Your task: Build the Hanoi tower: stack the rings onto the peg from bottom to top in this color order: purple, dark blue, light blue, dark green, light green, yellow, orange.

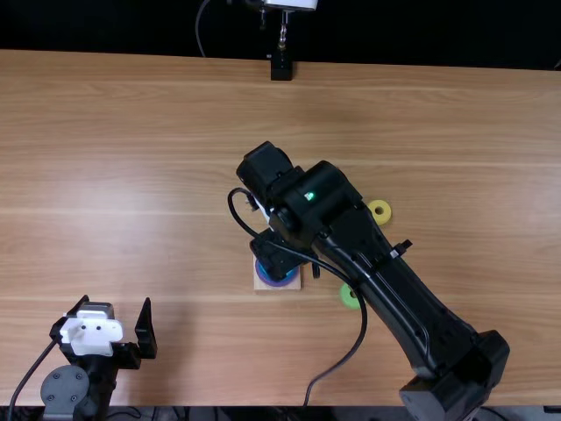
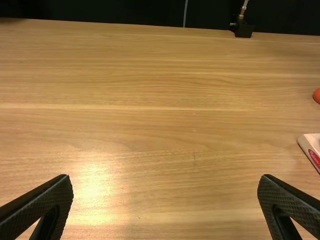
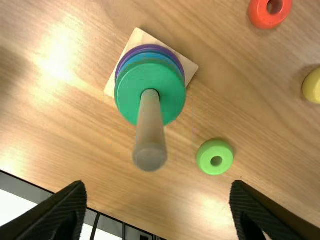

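Three loose rings, light green (image 3: 215, 147), yellow (image 3: 313, 86) and orange (image 3: 261, 17), lay near the peg (image 3: 150, 131) (dark green ring (image 3: 128, 96) topmost on it); left gripper (image 1: 116, 301) had jaws spread wide, right gripper had jaws about half open and still opening

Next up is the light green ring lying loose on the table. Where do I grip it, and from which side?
I'd come straight down with the right hand and pinch opposite sides of the outer wall. The light green ring lies flat, hole up, with bare table around it; that grip should leave the hole free for the upright pale peg.
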You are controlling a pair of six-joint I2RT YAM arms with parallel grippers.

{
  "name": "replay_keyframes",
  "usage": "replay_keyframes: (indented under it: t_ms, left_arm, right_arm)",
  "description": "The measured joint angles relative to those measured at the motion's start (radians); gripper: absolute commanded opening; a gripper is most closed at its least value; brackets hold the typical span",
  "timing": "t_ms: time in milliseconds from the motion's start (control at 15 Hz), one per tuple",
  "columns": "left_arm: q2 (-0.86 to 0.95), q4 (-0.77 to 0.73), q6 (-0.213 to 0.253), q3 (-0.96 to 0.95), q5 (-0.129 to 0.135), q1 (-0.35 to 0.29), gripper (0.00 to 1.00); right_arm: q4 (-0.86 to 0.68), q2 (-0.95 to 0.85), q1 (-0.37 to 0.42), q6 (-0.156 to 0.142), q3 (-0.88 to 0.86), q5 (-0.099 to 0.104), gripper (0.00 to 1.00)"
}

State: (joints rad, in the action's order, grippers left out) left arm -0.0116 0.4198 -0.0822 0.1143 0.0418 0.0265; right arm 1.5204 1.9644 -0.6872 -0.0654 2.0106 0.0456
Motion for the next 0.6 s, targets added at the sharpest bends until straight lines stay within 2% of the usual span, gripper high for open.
replay_keyframes:
  t_ms: [467, 600]
  left_arm:
    - [0.0, 0.0, 0.0, 0.0, 0.0, 0.0, 1.0]
    - [0.0, 0.0, 0.0, 0.0, 0.0, 0.0, 1.0]
  right_arm:
    - [-0.031, 0.0, 0.0, -0.002, 0.148, 0.0, 1.0]
    - [-0.105, 0.0, 0.0, -0.003, 0.15, 0.0, 1.0]
